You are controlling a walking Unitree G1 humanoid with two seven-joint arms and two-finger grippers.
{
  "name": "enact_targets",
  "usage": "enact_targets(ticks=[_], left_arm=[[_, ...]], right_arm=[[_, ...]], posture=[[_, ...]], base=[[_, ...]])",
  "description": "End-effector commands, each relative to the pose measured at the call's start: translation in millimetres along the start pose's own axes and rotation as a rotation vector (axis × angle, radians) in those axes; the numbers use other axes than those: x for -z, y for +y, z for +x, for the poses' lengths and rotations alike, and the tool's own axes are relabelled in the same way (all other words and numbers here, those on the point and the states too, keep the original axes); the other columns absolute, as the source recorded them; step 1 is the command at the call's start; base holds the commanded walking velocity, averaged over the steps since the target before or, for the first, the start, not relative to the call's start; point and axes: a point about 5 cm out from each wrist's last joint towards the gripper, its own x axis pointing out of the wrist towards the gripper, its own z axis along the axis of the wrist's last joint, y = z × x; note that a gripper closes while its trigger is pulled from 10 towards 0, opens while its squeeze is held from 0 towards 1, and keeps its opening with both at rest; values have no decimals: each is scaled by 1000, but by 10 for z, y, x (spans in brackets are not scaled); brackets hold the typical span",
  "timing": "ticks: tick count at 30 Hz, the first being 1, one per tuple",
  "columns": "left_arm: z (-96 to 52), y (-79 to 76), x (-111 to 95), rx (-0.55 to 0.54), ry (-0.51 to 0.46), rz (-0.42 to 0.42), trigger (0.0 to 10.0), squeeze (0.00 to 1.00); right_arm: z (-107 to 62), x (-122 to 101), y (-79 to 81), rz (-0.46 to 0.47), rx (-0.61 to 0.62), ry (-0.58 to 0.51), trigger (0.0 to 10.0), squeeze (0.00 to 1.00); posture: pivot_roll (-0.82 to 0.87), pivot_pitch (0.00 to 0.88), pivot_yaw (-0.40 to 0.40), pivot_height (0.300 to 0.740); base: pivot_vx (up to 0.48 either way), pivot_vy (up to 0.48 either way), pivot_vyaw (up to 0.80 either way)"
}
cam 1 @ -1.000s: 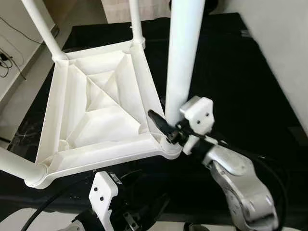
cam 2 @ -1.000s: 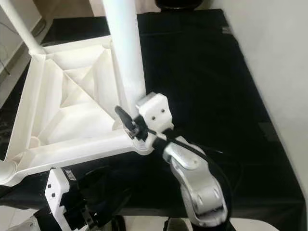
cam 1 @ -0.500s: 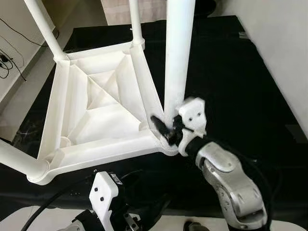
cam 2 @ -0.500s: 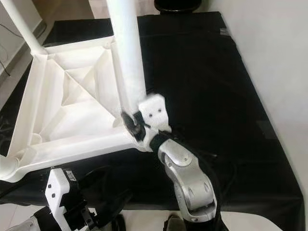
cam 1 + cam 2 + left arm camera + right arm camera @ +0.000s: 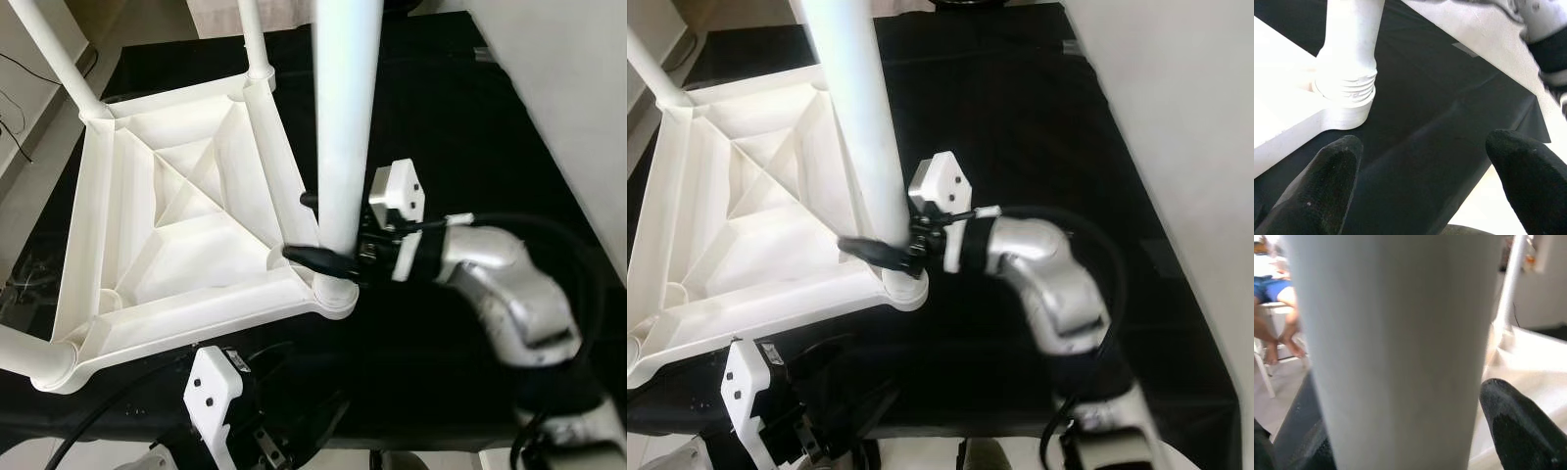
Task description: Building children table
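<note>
Right gripper [image 5: 328, 240] clamped on table leg [image 5: 343, 127], low by its socket.
I see the upturned white children's table [image 5: 186, 235] on black cloth [image 5: 460, 127] at 10 o'clock; left gripper [image 5: 1425, 186] jaws wide, empty, at 6.

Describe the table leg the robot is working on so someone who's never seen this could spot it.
On the black cloth lies an upturned white table top. At its corner nearest the robot's right stands the thick leg, the one with the right end effector clasped round its base.
</note>
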Motion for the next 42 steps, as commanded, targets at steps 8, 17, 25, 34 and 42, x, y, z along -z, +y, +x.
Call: enact_targets(ticks=[8,17,25,34,42], left_arm=[[16,-2,59,-7,19,-14,10000,0],[32,1,60,-5,13,-12,10000,0],[34,39,51,-20,1,-5,10000,0],[93,141,55,-23,-4,30,10000,0],[63,284,19,-190,-27,127,10000,0]], right_arm=[[66,55,-89,54,-192,-41,588,0],[36,138,-98,62,-191,-45,0,0],[64,664,350,291,725,191,0,0],[205,706,378,233,716,216,3059,0],[394,343,298,278,364,-59,10000,1000]], posture=[[51,258,26,740],[40,260,20,740],[21,261,13,740],[19,213,22,740],[27,174,8,740]], base=[[0,0,0],[0,0,0],[0,0,0],[0,0,0],[0,0,0]])
